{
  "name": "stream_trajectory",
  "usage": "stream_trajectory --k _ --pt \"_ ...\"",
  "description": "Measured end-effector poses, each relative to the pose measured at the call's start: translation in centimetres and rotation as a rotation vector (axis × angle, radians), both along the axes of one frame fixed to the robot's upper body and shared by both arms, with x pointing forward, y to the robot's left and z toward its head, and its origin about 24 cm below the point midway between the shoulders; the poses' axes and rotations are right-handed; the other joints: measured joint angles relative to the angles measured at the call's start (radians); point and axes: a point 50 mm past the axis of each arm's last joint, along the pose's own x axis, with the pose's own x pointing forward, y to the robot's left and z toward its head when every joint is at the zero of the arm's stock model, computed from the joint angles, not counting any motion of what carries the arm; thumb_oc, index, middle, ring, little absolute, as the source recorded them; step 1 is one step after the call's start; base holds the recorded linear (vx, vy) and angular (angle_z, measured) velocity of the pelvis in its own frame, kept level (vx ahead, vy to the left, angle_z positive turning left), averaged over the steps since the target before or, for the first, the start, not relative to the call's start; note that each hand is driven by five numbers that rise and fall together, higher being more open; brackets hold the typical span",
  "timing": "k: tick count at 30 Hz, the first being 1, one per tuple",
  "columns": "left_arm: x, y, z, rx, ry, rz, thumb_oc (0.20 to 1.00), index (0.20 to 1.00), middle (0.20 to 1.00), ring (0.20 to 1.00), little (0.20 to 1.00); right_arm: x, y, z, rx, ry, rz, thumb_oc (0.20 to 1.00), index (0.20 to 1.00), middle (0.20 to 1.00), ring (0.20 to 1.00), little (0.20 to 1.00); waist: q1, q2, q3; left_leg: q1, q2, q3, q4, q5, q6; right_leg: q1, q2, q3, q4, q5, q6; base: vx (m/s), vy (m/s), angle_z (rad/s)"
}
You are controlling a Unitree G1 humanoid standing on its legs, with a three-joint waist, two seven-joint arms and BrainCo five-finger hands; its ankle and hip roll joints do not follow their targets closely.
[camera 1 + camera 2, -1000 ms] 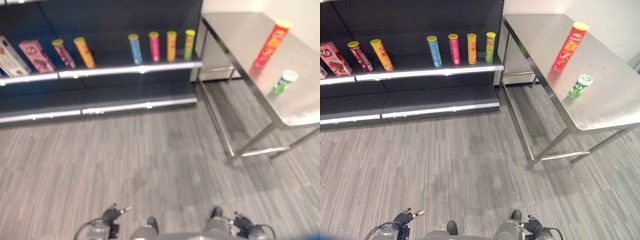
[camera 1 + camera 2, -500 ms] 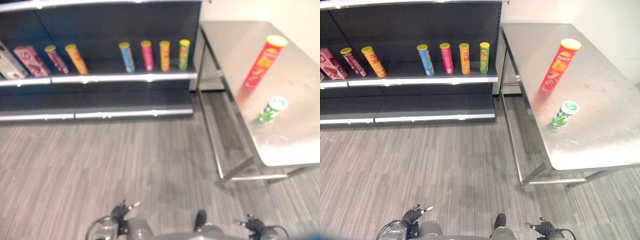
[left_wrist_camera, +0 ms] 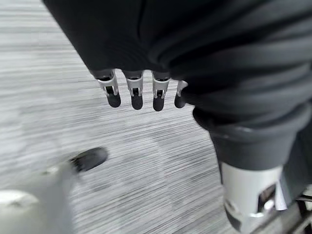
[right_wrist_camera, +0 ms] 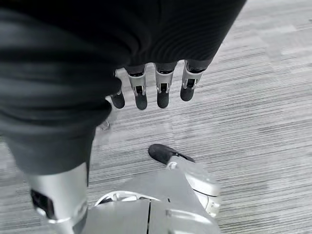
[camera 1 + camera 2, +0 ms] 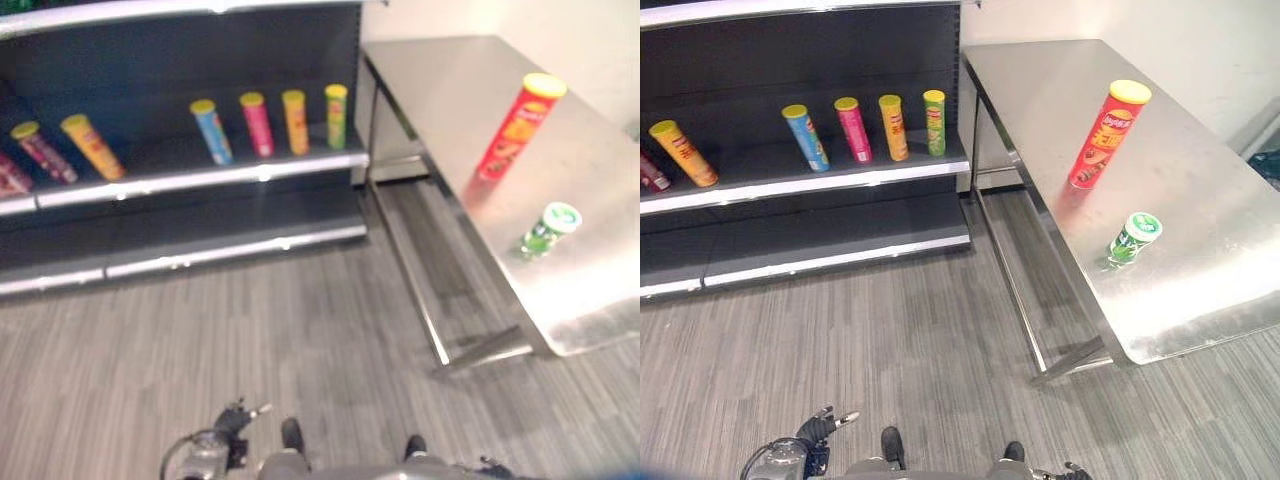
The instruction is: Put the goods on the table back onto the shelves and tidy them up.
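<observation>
Left hand [image 3: 141,92]: your fingers hang relaxed and loose over the floor [image 5: 890,350], holding nothing. It sits low at your side because nothing is within reach yet.
Right hand [image 4: 156,90]: same here, fingers straight and slack above the floor, empty. You have both free for a pickup.
Table [image 5: 1200,290]: off to your right, well apart from the hands. You would need to close on it before reaching.
Green cup [image 5: 1133,238]: stands on the table toward its near edge, upright with the lid up. Probably the easier first grab, being the closer of the two.
Red can [image 5: 1102,133]: stands upright just beyond the cup, apart from it. It is tall and slim, so a careless brush could tip it.
Shelf [image 5: 810,185]: ahead to your left. Blue can [image 5: 804,137], pink can [image 5: 852,129], orange can [image 5: 892,127] and green can [image 5: 934,122] stand in a row at its right end; a yellow can [image 5: 682,152] stands farther left.
Gap: the open stretch between the yellow and blue cans looks a likely home for the table goods.
</observation>
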Motion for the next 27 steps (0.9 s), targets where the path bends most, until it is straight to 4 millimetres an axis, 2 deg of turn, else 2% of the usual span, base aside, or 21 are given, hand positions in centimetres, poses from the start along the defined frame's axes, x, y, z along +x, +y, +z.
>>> stream_trajectory --k 5,10,15,19,24,25,26,27 --pt "-0.4 0.1 -0.2 0.003 0.015 0.005 1.000 1.000 1.000 1.000 1.000 0.7 0.0 0.1 0.001 -0.017 0.007 1.000 1.000 1.000 1.000 1.000 0.000 0.010 -0.007 0.001 -0.003 0.004 0.000 -0.010 -0.005 0.002 0.000 0.000 -0.009 -0.003 0.005 0.05 0.016 -0.04" --pt "-2.5 -0.1 -1.1 0.001 0.092 0.019 1.000 1.000 1.000 1.000 1.000 0.9 -0.2 0.2 -0.006 -0.020 0.009 1.000 1.000 1.000 1.000 1.000 0.000 0.010 -0.010 0.000 0.004 0.012 0.000 -0.010 -0.020 0.003 0.003 0.000 -0.020 -0.015 0.019 0.04 -0.012 -0.04" --pt "-4.3 -0.2 -1.6 -0.005 0.150 0.035 1.000 1.000 1.000 1.000 1.000 0.8 -0.3 0.2 -0.009 -0.018 0.010 1.000 1.000 1.000 1.000 1.000 0.001 -0.001 -0.016 -0.005 0.010 0.009 0.000 -0.011 -0.019 0.000 0.007 0.000 -0.021 -0.029 0.025 0.03 -0.021 0.02" --pt "-4.3 0.0 -1.6 0.002 0.148 0.040 1.000 1.000 1.000 1.000 1.000 1.3 -0.4 0.5 -0.004 -0.055 -0.020 1.000 1.000 1.000 1.000 1.000 -0.002 -0.009 -0.030 -0.021 0.015 0.009 0.000 -0.009 -0.020 -0.024 0.011 0.001 -0.016 -0.034 0.016 0.01 -0.009 0.00" --pt "-4.2 0.4 -1.4 0.017 0.141 0.043 1.000 1.000 1.000 1.000 1.000 2.0 -2.7 1.8 -0.053 -0.162 -0.155 1.000 1.000 1.000 1.000 1.000 -0.012 -0.018 -0.048 -0.016 0.020 0.020 0.000 -0.007 -0.023 -0.017 0.017 0.005 -0.018 -0.016 0.016 0.05 0.008 -0.04" --pt "-4.1 0.4 -1.3 0.016 0.133 0.041 1.000 1.000 1.000 1.000 1.000 1.7 -3.5 2.0 -0.071 -0.173 -0.193 1.000 1.000 1.000 1.000 1.000 -0.017 -0.020 -0.053 -0.011 0.019 0.020 0.000 -0.006 -0.025 -0.012 0.018 0.003 -0.018 -0.016 0.016 0.05 0.014 0.01" --pt "-3.9 0.4 -1.3 0.017 0.124 0.038 1.000 1.000 1.000 1.000 1.000 1.4 -5.7 2.9 -0.128 -0.203 -0.276 1.000 1.000 1.000 1.000 1.000 -0.027 -0.022 -0.057 0.003 0.015 0.021 0.000 -0.008 -0.020 0.002 0.017 0.003 -0.019 -0.016 0.016 0.05 0.017 0.02" --pt "-4.0 0.5 -1.3 0.017 0.125 0.041 1.000 1.000 1.000 1.000 1.000 1.2 -6.6 3.3 -0.147 -0.230 -0.332 1.000 1.000 1.000 1.000 1.000 -0.030 -0.022 -0.060 0.005 0.014 0.021 0.000 -0.009 -0.020 0.005 0.016 0.002 -0.019 -0.016 0.016 0.05 0.021 -0.01"
